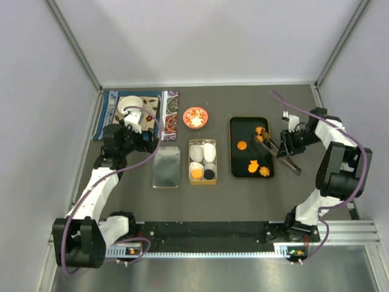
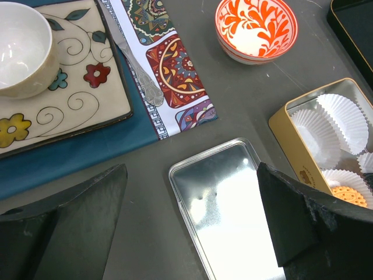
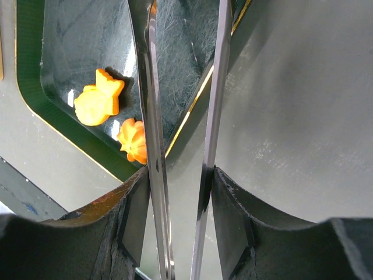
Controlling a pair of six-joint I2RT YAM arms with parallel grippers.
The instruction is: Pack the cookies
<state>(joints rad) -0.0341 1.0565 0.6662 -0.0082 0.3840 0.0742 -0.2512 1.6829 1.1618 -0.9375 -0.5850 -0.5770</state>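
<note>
Toward the near edge, two cookies [image 1: 196, 174] sit in the gold box [image 1: 203, 140]; more lie on the black tray [image 1: 244, 129] toward the right edge. The right gripper [image 3: 180, 216] clamps tongs [image 3: 152, 116]; the left gripper [image 2: 186, 224] hangs spread by the lid [image 2: 227, 204].

Bowl [image 2: 17, 49] on a plate [image 2: 87, 99], knife [image 2: 139, 70] beside it; dish [image 2: 256, 29] behind the tin [image 2: 291, 150]; lid [image 2: 233, 216] left of it.
</note>
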